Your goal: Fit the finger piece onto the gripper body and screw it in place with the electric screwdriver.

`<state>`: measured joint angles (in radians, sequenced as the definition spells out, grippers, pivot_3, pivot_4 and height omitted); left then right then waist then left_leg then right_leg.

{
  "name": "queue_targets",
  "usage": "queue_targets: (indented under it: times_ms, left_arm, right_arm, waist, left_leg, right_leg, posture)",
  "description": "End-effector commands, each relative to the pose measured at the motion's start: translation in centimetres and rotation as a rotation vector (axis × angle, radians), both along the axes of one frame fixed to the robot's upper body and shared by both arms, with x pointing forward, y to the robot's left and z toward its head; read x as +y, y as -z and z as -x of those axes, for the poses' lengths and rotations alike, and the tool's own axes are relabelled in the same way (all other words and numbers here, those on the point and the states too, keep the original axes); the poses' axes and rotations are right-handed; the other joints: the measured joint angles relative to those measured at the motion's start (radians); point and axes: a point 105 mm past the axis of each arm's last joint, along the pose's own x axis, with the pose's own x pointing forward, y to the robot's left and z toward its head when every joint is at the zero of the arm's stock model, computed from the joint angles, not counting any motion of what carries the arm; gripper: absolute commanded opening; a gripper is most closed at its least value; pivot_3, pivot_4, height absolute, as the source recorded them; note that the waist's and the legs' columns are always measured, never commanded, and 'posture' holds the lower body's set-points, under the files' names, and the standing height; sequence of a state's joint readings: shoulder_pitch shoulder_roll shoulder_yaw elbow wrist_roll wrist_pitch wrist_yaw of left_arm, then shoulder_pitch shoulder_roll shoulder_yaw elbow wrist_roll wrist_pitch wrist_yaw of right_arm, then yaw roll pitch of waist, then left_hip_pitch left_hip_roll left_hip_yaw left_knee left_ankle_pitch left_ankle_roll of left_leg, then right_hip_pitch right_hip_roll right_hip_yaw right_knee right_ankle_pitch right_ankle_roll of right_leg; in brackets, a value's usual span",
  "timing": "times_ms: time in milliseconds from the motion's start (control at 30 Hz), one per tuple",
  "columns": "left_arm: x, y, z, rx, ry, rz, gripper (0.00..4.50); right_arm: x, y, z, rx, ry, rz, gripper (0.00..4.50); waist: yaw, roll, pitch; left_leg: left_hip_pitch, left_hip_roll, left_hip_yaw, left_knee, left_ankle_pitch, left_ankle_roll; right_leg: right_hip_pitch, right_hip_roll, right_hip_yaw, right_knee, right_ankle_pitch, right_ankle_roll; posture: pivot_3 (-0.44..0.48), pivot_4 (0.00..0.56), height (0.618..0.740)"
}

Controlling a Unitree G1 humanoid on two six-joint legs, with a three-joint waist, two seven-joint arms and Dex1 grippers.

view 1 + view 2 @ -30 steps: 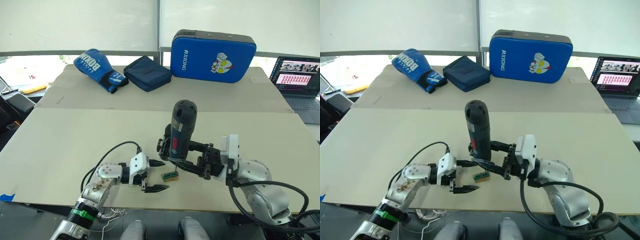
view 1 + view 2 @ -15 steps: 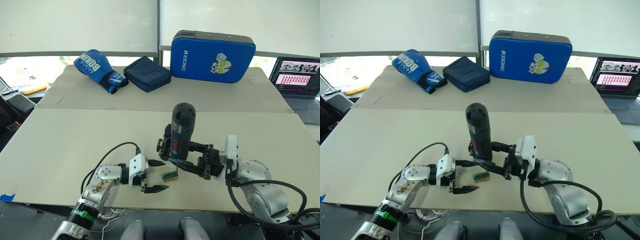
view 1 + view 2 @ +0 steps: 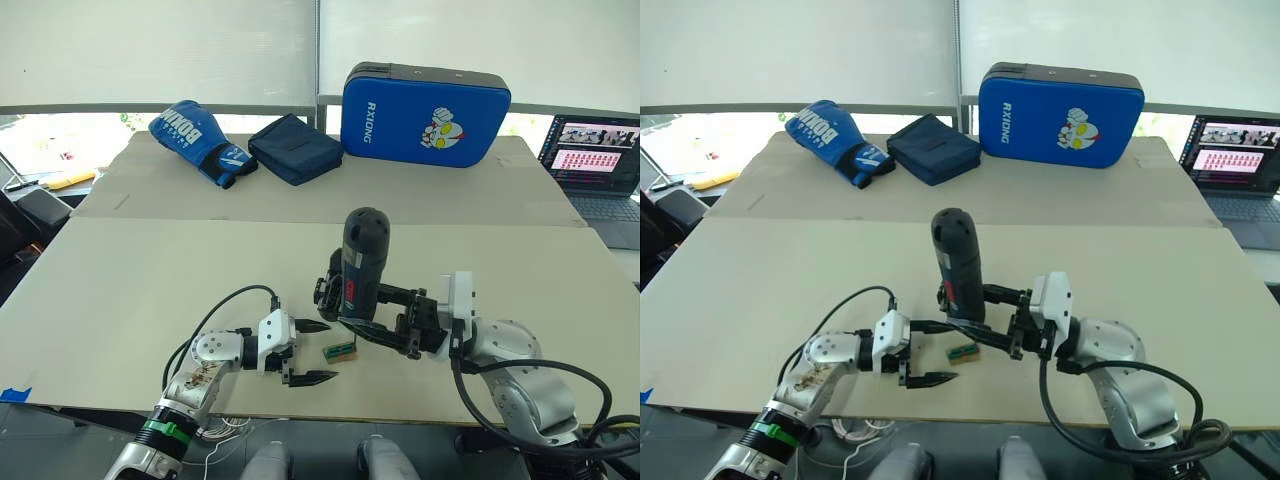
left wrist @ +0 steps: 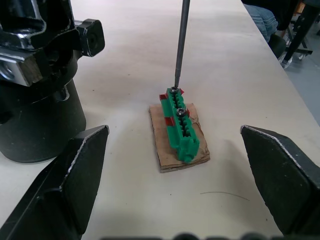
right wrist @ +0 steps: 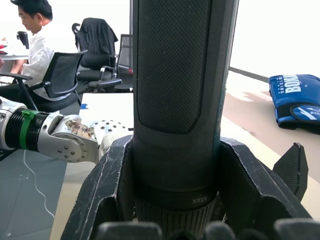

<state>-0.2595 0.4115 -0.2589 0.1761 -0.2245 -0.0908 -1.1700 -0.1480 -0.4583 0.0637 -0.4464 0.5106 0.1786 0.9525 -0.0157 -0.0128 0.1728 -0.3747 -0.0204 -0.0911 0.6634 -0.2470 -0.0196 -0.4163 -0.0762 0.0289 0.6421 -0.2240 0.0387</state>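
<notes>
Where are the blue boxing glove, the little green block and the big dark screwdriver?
blue boxing glove [image 3: 195,137], left eye view, its middle
small green plastic block [image 4: 181,125], left wrist view, its top
dark cylindrical electric screwdriver [image 3: 362,262], left eye view, its barrel

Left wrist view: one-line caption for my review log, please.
Screwdriver bit tip set on a screw of the green block on cardboard, between the open left gripper fingers.

The left arm is seen entering from the lower left of the head view, its gripper [image 3: 308,352] held low with jaws spread wide. The right arm is bent in from the lower right, its gripper [image 3: 340,312] clamped around a dark cylinder.
</notes>
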Motion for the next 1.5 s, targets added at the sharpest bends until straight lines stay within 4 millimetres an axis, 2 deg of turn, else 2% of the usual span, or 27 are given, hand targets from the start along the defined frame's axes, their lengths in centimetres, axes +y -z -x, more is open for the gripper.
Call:
queue_targets:
  times_ms: [33, 267, 900, 1133, 1500]
  left_arm:
    - [0.1, 1.8, 0.6, 0.062, 0.001, -0.032, 4.5]
    - [0.0, 2.0, 0.7, 0.066, 0.002, -0.029, 4.5]
    - [0.2, 2.2, 0.8, 0.072, -0.003, -0.029, 4.5]
    - [0.1, 2.2, 0.8, 0.071, -0.005, -0.027, 4.5]
    - [0.0, 2.1, 0.8, 0.069, -0.001, -0.019, 4.5]
  right_arm:
    - [0.3, -1.4, 0.5, -0.08, -0.019, -0.03, 1.93]
    - [0.4, -1.2, 0.5, -0.072, -0.024, -0.024, 1.93]
    - [0.9, -0.7, 0.5, -0.054, -0.042, -0.006, 1.93]
    - [0.7, -0.2, -0.3, -0.05, -0.008, 0.009, 1.93]
    - [0.8, -0.4, 0.0, -0.039, -0.025, -0.009, 1.93]
  waist:
    - [0.0, 0.0, 0.0]
    - [0.0, 0.0, 0.0]
    - [0.0, 0.0, 0.0]
    - [0.0, 0.0, -0.001]
    - [0.0, 0.0, -0.001]
  left_leg:
    - [0.0, 0.0, 0.0, 0.0, 0.0, 0.0]
    - [0.006, 0.0, 0.0, -0.001, 0.0, 0.0]
    - [0.007, 0.0, 0.0, -0.001, 0.0, 0.0]
    - [0.007, 0.0, 0.0, -0.001, 0.0, 0.0]
    - [0.007, 0.0, 0.0, -0.001, 0.0, 0.0]
  right_leg:
    - [0.001, 0.0, 0.0, 0.0, 0.0, 0.0]
    - [0.008, 0.0, 0.0, -0.002, -0.003, 0.004]
    - [0.008, 0.0, 0.0, -0.002, -0.003, 0.005]
    - [0.009, 0.0, 0.0, -0.002, -0.004, 0.006]
    - [0.009, 0.0, 0.0, -0.002, -0.005, 0.007]
  posture:
    - [0.0, 0.15, 0.74]
    - [0.0, 0.15, 0.74]
    - [0.0, 0.15, 0.74]
    - [0.0, 0.15, 0.74]
    - [0.0, 0.15, 0.74]
